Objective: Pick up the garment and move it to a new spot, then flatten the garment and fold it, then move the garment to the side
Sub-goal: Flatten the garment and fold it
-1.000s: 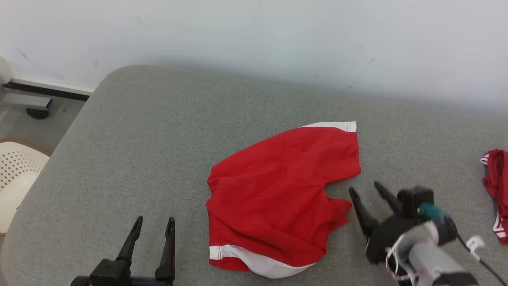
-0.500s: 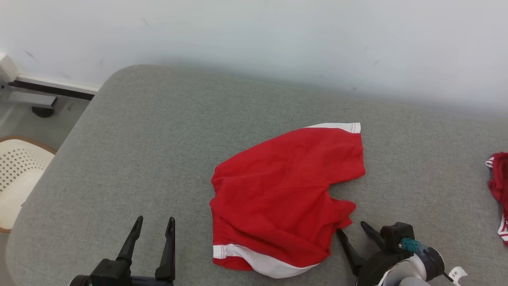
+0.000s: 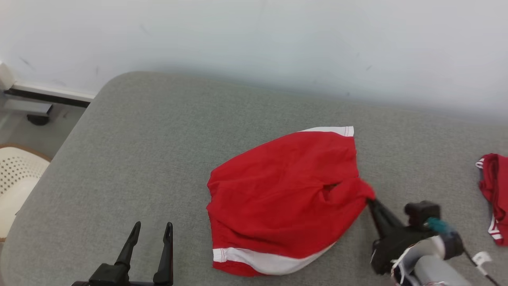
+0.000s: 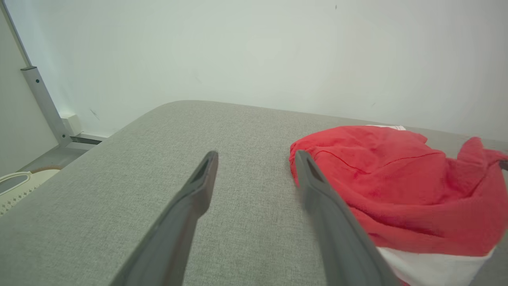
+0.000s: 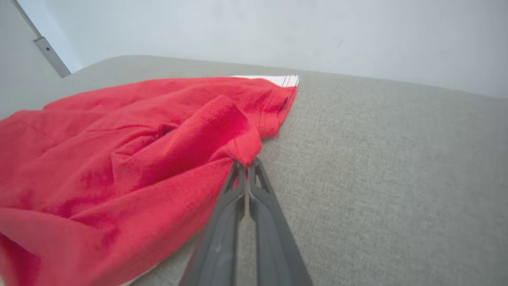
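Garment (image 3: 278,198) edge pinched in right gripper (image 3: 372,204) fingers, open earlier, left gripper (image 3: 153,225) fingers spread, empty, pinch clearest in right wrist view

Lower left: left dark two-fingered gripper (image 3: 153,225), fingers parted, pointing up. Lower right: right dark two-fingered gripper (image 3: 370,201) on pale forearm (image 3: 432,270), fingers pressed together, pinching red cloth garment (image 3: 278,190).

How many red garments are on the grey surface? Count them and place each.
2. One red garment lies centrally, its edge pinched by the right gripper. The second garment lies at the head view's right edge, cut off; more may lie beyond.
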